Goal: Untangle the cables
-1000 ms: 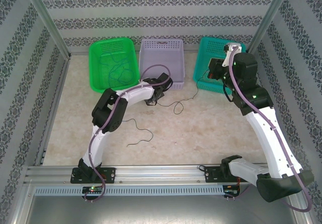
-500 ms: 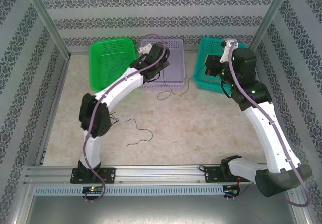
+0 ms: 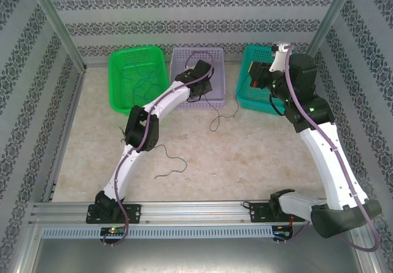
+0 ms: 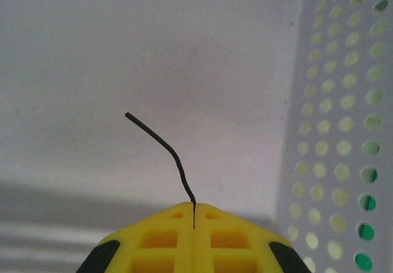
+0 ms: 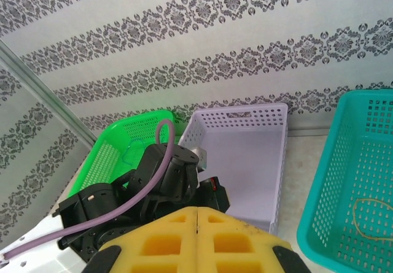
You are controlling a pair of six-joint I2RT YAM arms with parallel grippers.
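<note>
At 12 o'clock on the tabletop, the left tool hovers over the lilac basket, clenched on a black cable with little tip past the pinch, so it may slip. The cable's slack drapes over the basket's front wall toward 6 o'clock, and its weight could drag the cable back out. At 1 o'clock the right tool, clenched on the black cable's other end, hovers over the teal basket, which holds a yellowish cable.

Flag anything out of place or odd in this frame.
One black cable trails from the shut left claw, out of the lavender basket onto the table; a second black cable lies loose on the table, outside every basket.
</note>
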